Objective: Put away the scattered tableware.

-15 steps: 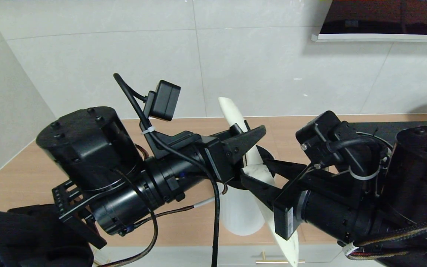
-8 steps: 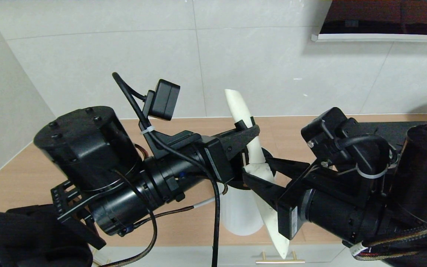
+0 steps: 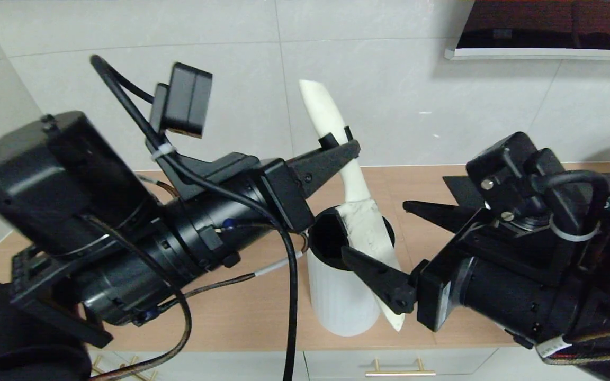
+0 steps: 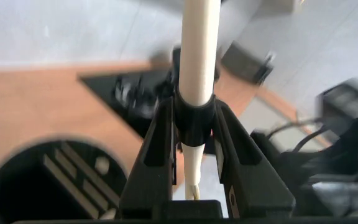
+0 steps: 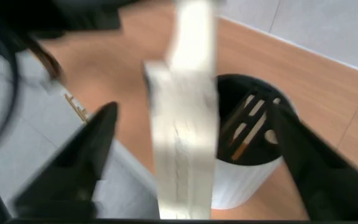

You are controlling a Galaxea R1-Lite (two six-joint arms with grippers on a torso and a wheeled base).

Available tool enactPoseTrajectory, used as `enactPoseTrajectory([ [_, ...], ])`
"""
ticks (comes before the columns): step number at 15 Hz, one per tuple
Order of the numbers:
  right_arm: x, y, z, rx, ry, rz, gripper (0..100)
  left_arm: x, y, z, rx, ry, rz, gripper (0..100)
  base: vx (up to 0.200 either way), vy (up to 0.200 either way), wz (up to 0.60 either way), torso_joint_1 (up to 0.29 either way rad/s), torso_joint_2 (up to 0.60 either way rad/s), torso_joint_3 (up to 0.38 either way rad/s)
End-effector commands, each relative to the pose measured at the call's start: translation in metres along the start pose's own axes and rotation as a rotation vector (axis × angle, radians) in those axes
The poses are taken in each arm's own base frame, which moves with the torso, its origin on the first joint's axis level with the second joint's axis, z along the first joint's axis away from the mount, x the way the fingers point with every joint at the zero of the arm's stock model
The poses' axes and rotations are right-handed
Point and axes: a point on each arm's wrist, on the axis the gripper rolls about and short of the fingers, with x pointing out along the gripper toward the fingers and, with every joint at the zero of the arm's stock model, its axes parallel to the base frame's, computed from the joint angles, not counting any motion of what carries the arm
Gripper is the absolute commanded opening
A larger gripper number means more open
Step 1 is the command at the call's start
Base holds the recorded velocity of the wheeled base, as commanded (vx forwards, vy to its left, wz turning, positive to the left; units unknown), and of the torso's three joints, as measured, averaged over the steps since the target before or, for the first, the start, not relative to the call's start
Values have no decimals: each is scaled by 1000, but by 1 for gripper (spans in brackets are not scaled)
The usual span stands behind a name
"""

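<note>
A white knife (image 3: 327, 119) with a marbled blade (image 3: 371, 233) hangs tilted above a white utensil holder (image 3: 342, 304) that stands on the wooden counter (image 3: 262, 317). My left gripper (image 3: 343, 149) is shut on the knife's handle (image 4: 201, 50), seen close in the left wrist view, where the left gripper (image 4: 194, 115) clamps it. My right gripper (image 3: 379, 230) is open, its fingers spread on either side of the blade (image 5: 185, 137) without touching it. The holder (image 5: 253, 155) has a black inside with slots.
A black cooktop (image 3: 458, 185) lies on the counter at the right, under a range hood (image 3: 548, 32). A tiled wall stands behind. Drawers with a gold handle (image 3: 395, 365) run below the counter's front edge.
My left gripper has risen with the knife, lifting it higher over the holder. The right gripper's fingers have spread off the blade and drawn back to the right.
</note>
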Motion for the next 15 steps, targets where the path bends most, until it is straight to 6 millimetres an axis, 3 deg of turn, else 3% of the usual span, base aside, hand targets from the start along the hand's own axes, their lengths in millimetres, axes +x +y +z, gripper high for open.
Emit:
enactPoseTrajectory([
  [1, -16, -17, 18, 18, -74, -51, 100, -17, -15, 38, 42, -89, -18, 0, 0, 0, 0, 0, 0, 0],
  [4, -17, -46, 28, 22, -112, -165, 100, -24, -16, 76, 159, -159, 109, 0, 0, 0, 0, 0, 0, 0],
  [7, -12, -52, 25, 17, -97, -189, 100, -30, -28, 80, 249, -163, 288, 0, 0, 0, 0, 0, 0, 0],
  [10, -10, -59, 26, 19, -99, -220, 100, -9, -32, 88, 314, -58, 390, 0, 0, 0, 0, 0, 0, 0],
  [12, -14, -70, 33, 22, -128, -267, 100, 16, -35, 89, 315, -10, 511, 0, 0, 0, 0, 0, 0, 0],
  [15, -15, -76, 35, 20, -134, -295, 100, 54, -25, 68, 325, 23, 624, 0, 0, 0, 0, 0, 0, 0],
])
